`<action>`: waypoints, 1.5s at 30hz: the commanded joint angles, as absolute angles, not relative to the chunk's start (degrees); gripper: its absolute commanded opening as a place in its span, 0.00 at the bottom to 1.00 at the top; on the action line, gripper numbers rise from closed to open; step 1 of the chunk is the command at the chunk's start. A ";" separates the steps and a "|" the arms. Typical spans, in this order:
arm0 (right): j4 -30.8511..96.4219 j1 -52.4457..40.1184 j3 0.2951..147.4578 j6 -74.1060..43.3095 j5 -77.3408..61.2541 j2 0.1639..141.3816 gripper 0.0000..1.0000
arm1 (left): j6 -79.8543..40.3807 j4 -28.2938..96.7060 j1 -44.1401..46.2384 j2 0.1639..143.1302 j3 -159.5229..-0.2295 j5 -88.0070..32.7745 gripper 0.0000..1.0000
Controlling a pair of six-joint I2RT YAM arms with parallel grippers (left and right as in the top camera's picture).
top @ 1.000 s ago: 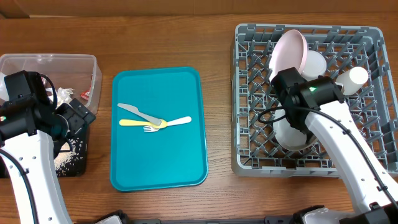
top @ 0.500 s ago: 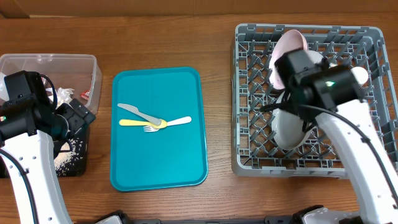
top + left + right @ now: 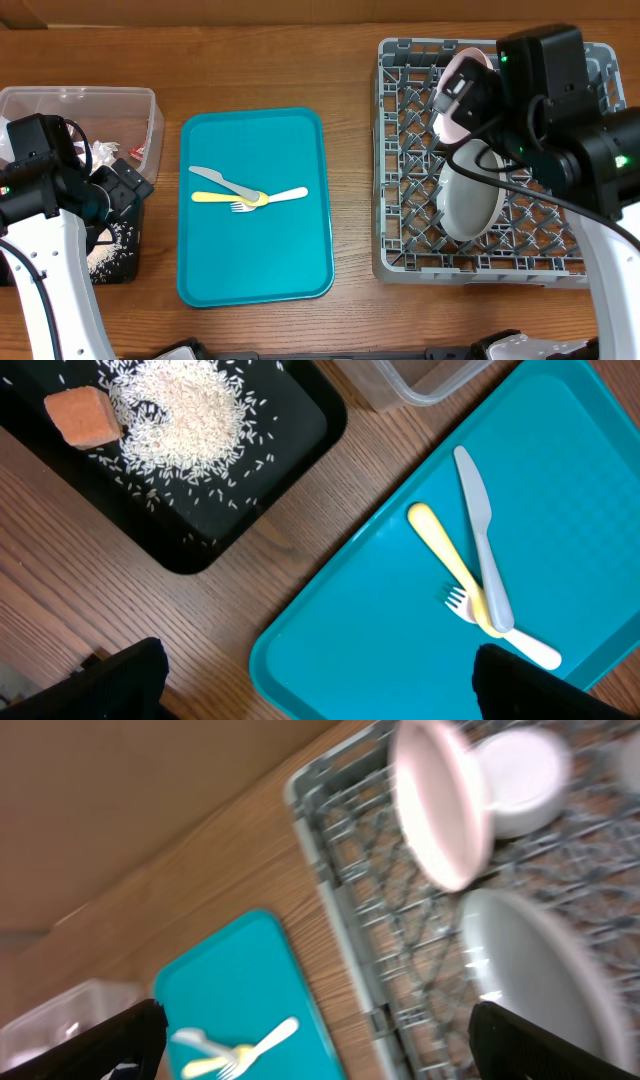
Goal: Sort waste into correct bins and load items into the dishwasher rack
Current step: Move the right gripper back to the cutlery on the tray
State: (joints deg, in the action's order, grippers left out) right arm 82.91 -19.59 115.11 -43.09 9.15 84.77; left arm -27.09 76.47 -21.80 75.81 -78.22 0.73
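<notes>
Cutlery lay crossed on a flat teal rectangular plastic serving tray (image 3: 255,260) in the middle of the wooden table (image 3: 350,80), seen from overhead: a grey knife (image 3: 222,181), a yellow spoon (image 3: 212,197) and a pale fork (image 3: 283,195), overlapping one another. At 3 o'clock from that tray stood the large square grey plastic dishwasher rack (image 3: 410,170). It held a round pinkish-white plate (image 3: 458,95) on edge and, at that plate's 6 o'clock, a round pale grey-green plate (image 3: 470,205). The right arm (image 3: 560,110) hung over the rack's 1 o'clock part. At 9 o'clock from the teal tray sat a clear plastic rectangular tub (image 3: 80,92) holding crumpled white napkins (image 3: 103,152) and a small red-and-white wrapper (image 3: 137,152). At the tub's 6 o'clock lay a shallow black rectangular tray (image 3: 130,262), partly under the left arm (image 3: 40,190).

In the left wrist view the left claw (image 3: 320,685) stood wide open and empty above the teal tray's edge. At 10 o'clock the black tray held loose white rice (image 3: 185,410), with a small orange food cube (image 3: 82,417) at the rice's 9 o'clock edge.

The right wrist view was blurred. The right claw (image 3: 320,1040) was spread wide with nothing between its fingers. A white bowl (image 3: 520,780) stood just beside the pinkish plate, at its 3 o'clock.
</notes>
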 commanded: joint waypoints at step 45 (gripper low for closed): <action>73.21 -46.61 115.46 -102.24 -0.75 128.62 0.82 | -27.90 76.40 -22.11 75.75 -78.06 1.50 1.00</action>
State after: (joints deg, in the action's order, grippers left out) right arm 73.28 -45.06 114.98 -94.00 -1.87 125.86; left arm -27.09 76.47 -21.80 75.81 -78.22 0.73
